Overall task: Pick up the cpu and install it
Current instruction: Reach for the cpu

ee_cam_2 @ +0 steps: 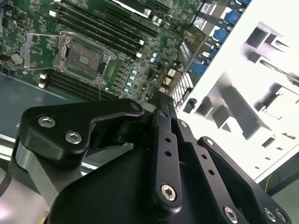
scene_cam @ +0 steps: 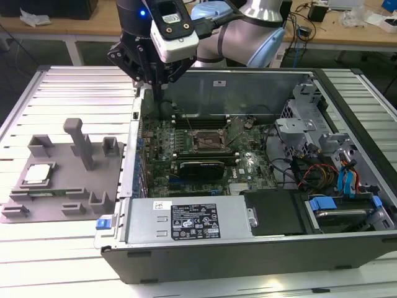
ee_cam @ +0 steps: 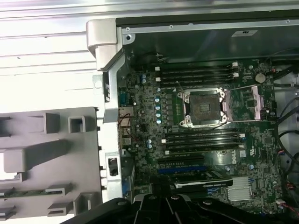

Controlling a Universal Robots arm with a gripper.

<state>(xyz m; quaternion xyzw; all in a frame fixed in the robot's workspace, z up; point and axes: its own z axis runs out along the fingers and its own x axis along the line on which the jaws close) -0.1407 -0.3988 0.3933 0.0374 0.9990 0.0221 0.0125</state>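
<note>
**CPU on the fixture plate, end effector well apart above the case corner**

We find the cpu (scene_cam: 37, 174) lying flat in a recess of the grey fixture plate (scene_cam: 62, 189). The plate rests on the slatted bench (scene_cam: 62, 93), at the exterior view's left of the open computer case (scene_cam: 248, 245). The end effector (scene_cam: 155, 77) hangs over the case's far corner, on the side next to the plate. It is not touching the cpu.

From the end effector, the cpu lies toward the exterior view's left and nearer the camera, well apart, with the case wall between the two. The socket (scene_cam: 208, 141) lies the opposite way, toward the exterior view's right, down on the board inside the case. The cpu is square and so offers no long axis. Its edges run roughly parallel to those of the plate. There is only the one arm.

The end effector is clenched. It is not grasping the cpu, which sits on the plate.

The exterior view gives us the cpu, the end effector and the socket together. The first wrist view looks straight down on the socket (ee_cam: 203, 108). There we judge its frame open and its dark recess bare, flanked by rows of memory slots (ee_cam: 201, 140). The second wrist view takes the socket (ee_cam_2: 84, 58) at a slant, with the plate washed out to white.
</note>
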